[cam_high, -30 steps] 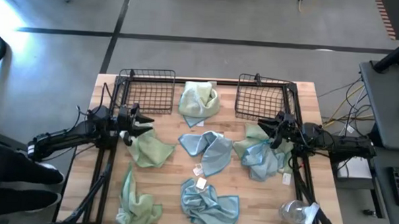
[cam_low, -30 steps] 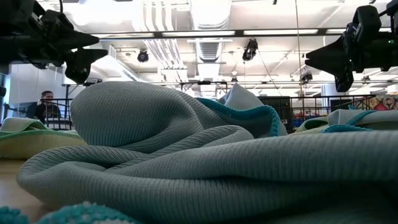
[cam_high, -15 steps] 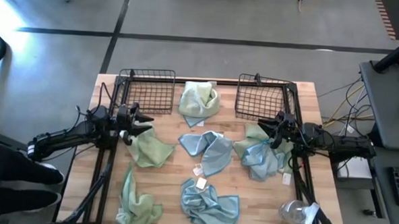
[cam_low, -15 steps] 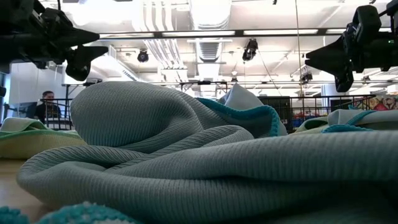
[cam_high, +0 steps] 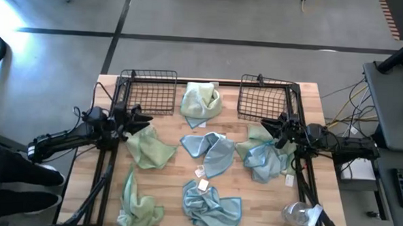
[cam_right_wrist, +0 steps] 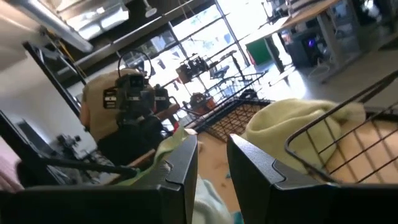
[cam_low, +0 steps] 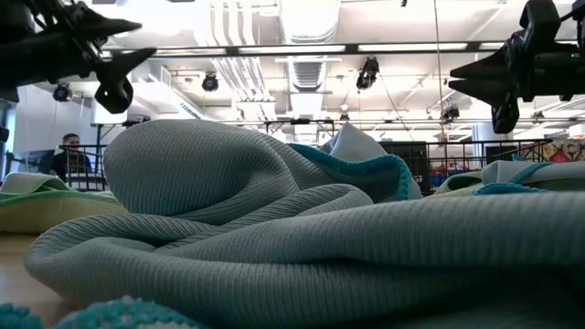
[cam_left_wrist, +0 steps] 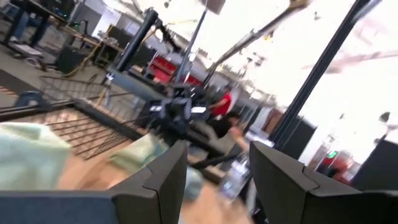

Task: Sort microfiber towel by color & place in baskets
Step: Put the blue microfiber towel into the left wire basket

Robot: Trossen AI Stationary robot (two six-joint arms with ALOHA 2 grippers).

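Note:
Several microfiber towels lie crumpled on the wooden table. A pale green towel [cam_high: 151, 149] lies just near of my left gripper [cam_high: 140, 117], another green one [cam_high: 139, 206] lies at the near left, and a yellow-green one [cam_high: 200, 101] sits between the two baskets. Light blue towels lie at the centre [cam_high: 211, 151] and near centre [cam_high: 211, 206]. A blue and green heap [cam_high: 263, 156] lies below my right gripper [cam_high: 264, 124]. Both grippers hover open above the table, touching nothing. The left basket [cam_high: 148, 90] and right basket [cam_high: 265, 97] stand at the far edge.
A clear plastic wrapper [cam_high: 299, 214] lies at the near right corner. Black frame rails run along both table sides. In the low view a blue towel [cam_low: 274, 228] fills the foreground and a person [cam_low: 66, 151] stands far behind the table.
My left gripper has risen and tipped more level. The towels have stayed where they were.

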